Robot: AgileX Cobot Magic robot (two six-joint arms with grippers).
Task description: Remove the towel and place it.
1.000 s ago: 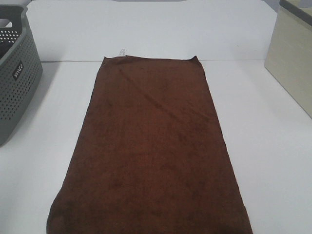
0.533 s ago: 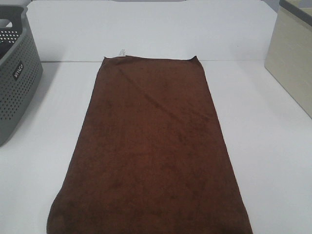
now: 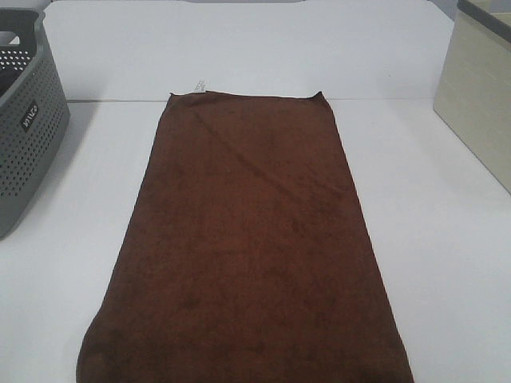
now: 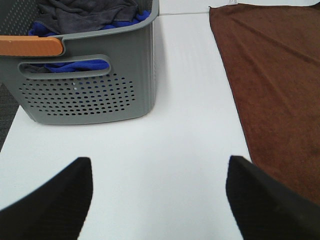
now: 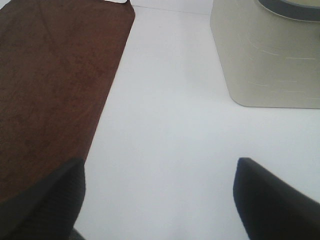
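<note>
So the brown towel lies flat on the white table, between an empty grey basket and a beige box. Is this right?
Not quite: the grey basket is not empty. The left wrist view shows dark grey and blue cloths inside it. The rest holds: the brown towel lies flat on the white table, between that basket and the beige box.

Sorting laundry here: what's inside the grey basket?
Inside the grey basket: a dark grey cloth piled over blue fabric. Anything beneath them is hidden by the cloths and basket wall.
</note>
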